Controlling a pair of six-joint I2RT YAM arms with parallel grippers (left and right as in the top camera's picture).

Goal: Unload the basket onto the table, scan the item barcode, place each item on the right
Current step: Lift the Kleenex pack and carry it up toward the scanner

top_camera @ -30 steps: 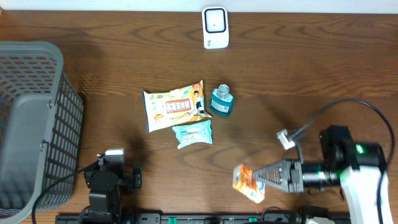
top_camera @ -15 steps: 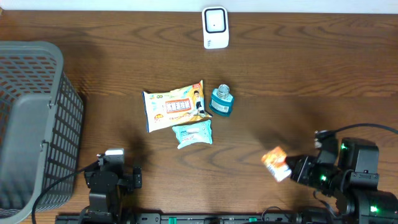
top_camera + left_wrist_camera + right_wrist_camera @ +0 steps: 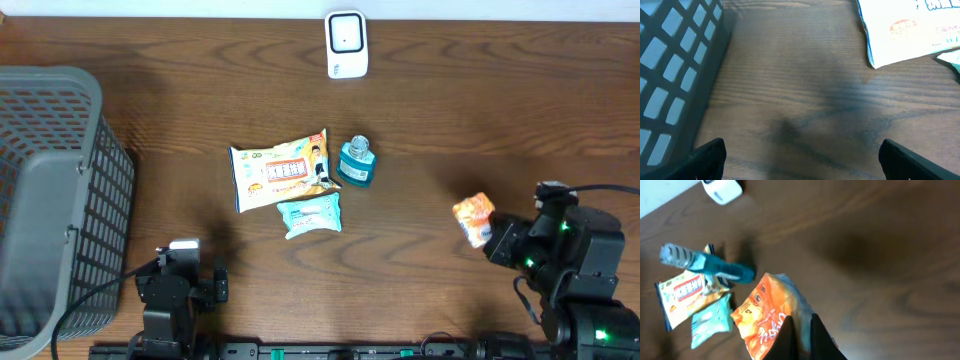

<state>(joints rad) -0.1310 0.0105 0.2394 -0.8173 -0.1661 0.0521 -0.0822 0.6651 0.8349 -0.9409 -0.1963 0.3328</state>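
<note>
Right pincer [image 3: 803, 330]: clamped tight on a corner of the orange snack packet [image 3: 765, 322], holding it up over the table [image 3: 520, 110] at the right side, well apart from the white scanner [image 3: 346, 44].
Left pincer [image 3: 800, 157]: spread wide, nothing in it, idle near the basket [image 3: 50, 180].
Packet handling: looks light, soft and crinkly (likely slippery film) — I'd pinch the sealed edge, not the puffy middle.
Count: one orange packet, one scanner, one basket, three other goods — big snack bag [image 3: 280, 170], teal bottle [image 3: 356, 162], small teal pouch [image 3: 310, 214].
</note>
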